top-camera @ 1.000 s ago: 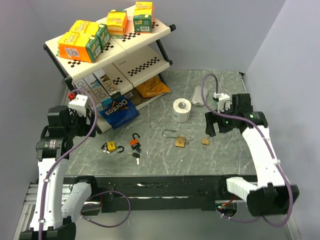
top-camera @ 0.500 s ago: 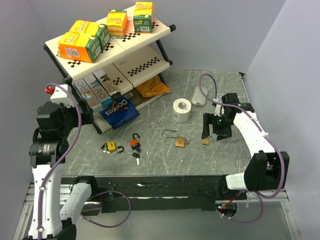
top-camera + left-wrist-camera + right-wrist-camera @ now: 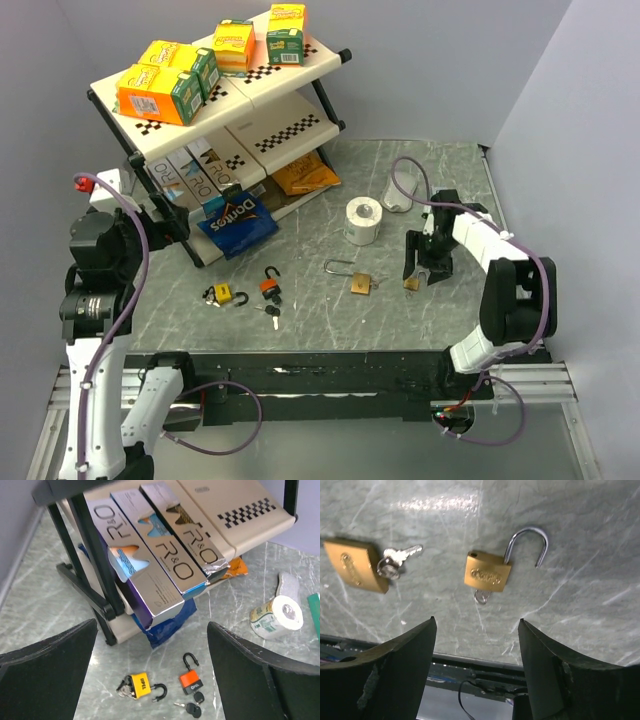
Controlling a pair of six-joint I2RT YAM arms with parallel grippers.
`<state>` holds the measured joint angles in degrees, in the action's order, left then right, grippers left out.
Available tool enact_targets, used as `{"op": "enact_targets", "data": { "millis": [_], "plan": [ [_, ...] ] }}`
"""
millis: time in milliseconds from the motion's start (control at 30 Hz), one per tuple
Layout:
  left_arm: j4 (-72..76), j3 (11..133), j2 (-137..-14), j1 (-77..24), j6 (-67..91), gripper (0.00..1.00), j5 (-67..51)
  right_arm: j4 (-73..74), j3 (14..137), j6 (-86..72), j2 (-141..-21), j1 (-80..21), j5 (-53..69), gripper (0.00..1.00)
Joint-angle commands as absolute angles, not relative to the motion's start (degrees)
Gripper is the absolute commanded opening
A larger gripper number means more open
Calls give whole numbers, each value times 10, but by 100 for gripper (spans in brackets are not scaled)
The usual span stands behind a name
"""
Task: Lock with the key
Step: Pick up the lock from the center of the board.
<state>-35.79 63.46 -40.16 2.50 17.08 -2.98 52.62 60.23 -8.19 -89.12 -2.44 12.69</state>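
Observation:
A small brass padlock (image 3: 487, 576) lies on the marble table with its shackle swung open and a key ring at its base. My right gripper (image 3: 476, 622) hovers just over it, open, with nothing between the fingers; from above, the right gripper (image 3: 420, 262) stands beside that padlock (image 3: 411, 283). A larger brass padlock (image 3: 361, 283) with a key (image 3: 400, 560) in it lies to its left. A yellow padlock (image 3: 137, 686), an orange padlock (image 3: 190, 681) and loose black-headed keys (image 3: 192, 707) lie under my open left gripper (image 3: 151, 625), which is raised well above them.
A three-tier shelf rack (image 3: 290, 125) with boxes stands at the back left, with a blue Doritos bag (image 3: 236, 222) at its foot. A paper roll (image 3: 363, 220) and a grey object (image 3: 397, 195) sit mid-table. The table's front edge (image 3: 470, 660) is close below the right gripper.
My right arm swung inward and down toward the small brass padlock, and its jaws narrowed somewhat. My left arm rose.

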Motion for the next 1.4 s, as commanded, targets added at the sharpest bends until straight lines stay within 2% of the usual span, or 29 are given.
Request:
{"op": "enact_targets", "data": {
  "millis": [0, 333, 700, 800, 867, 933, 1033, 1067, 1133, 1267, 1367],
  "plan": [
    [-330, 619, -407, 25, 200, 96, -42, 502, 604, -107, -927, -40, 103, 72],
    [-321, 601, -419, 25, 194, 96, -40, 487, 629, -120, -1001, -60, 69, 66],
    [-313, 588, -434, 25, 204, 96, -33, 483, 645, -130, -1032, -73, 41, 60],
    [-313, 588, -436, 25, 196, 96, -38, 484, 645, -128, -1034, -75, 42, 55],
    [-316, 589, -436, 25, 180, 96, -50, 487, 645, -122, -1029, -75, 51, 47],
    [-323, 591, -432, 25, 151, 96, -103, 490, 649, -112, -1016, -75, 61, 43],
    [-342, 594, -423, 25, 88, 96, -243, 488, 650, -81, -977, -75, 93, 29],
    [-345, 593, -418, 25, 77, 96, -275, 483, 648, -63, -963, -75, 107, 17],
    [-352, 589, -403, 25, 39, 96, -380, 483, 649, -42, -925, -75, 153, 3],
    [-380, 582, -385, 25, -39, 96, -551, 508, 668, 50, -870, -76, 274, 0],
    [-389, 567, -381, 25, -75, 96, -613, 556, 696, 127, -841, -79, 413, 0]
  ]
}}
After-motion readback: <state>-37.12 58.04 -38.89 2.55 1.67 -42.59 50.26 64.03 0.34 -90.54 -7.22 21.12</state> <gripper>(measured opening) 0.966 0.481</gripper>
